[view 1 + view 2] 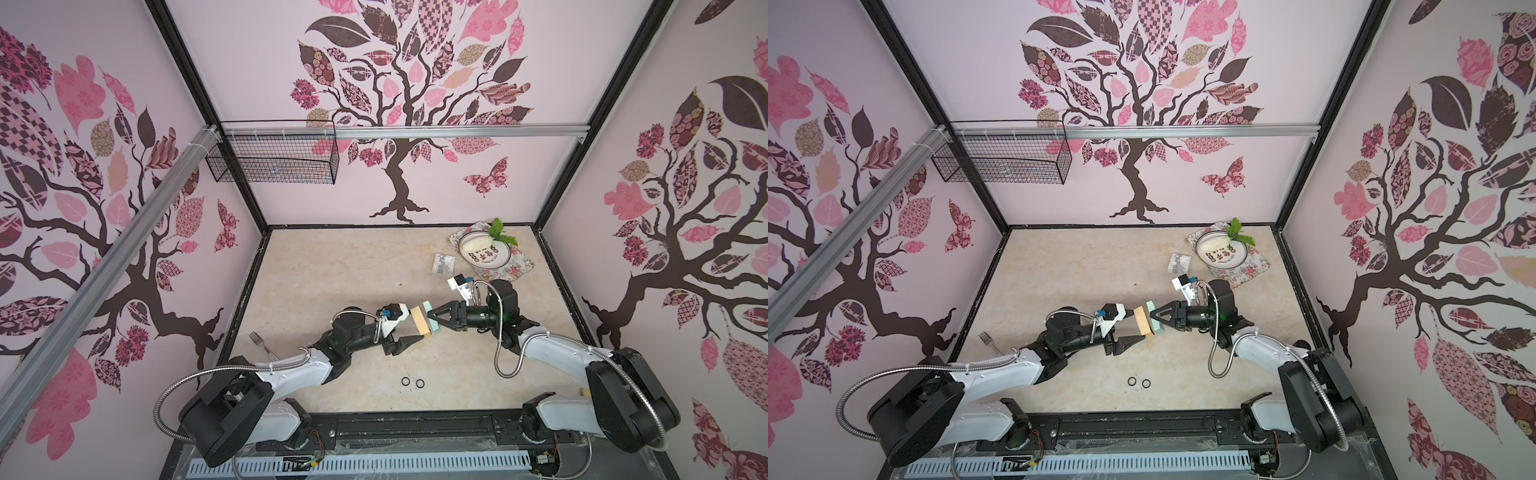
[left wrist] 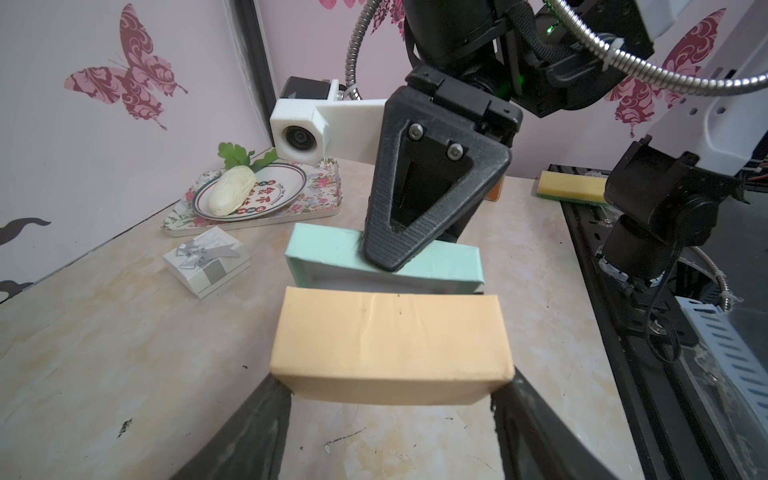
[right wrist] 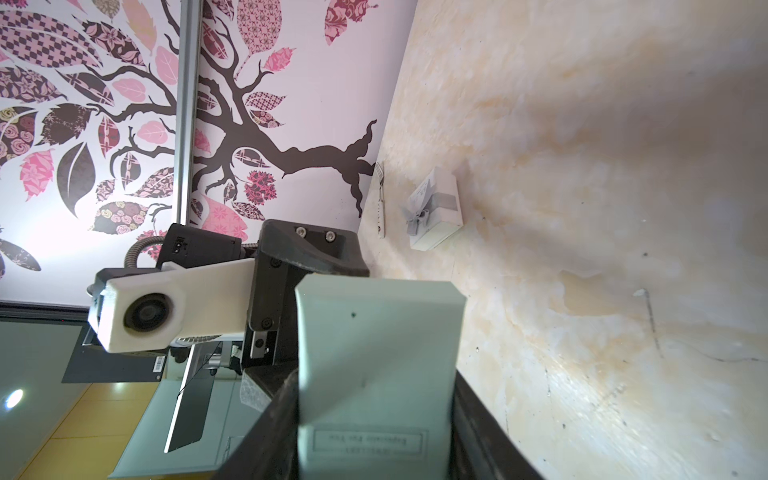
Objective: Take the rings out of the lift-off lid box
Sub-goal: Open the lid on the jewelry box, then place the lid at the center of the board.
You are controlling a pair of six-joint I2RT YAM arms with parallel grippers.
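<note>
Marbled beige tabletop (image 1: 332, 270), pink tree-patterned walls (image 1: 249, 83). Left gripper (image 2: 392, 384) clamps a tan cardboard box half (image 2: 390, 332); two small black rings (image 1: 406, 381) lie loose on the tabletop nearer the front edge; right gripper (image 3: 374, 399) grips the mint-green box half (image 2: 332, 249) alongside.

Bright even light, soft shadows, wide-angle edge distortion, blurry foreground

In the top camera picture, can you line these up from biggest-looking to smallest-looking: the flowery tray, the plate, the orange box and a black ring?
1. flowery tray, largest
2. plate
3. orange box, smaller even though it is held up nearer the camera
4. black ring, smallest by far
</note>
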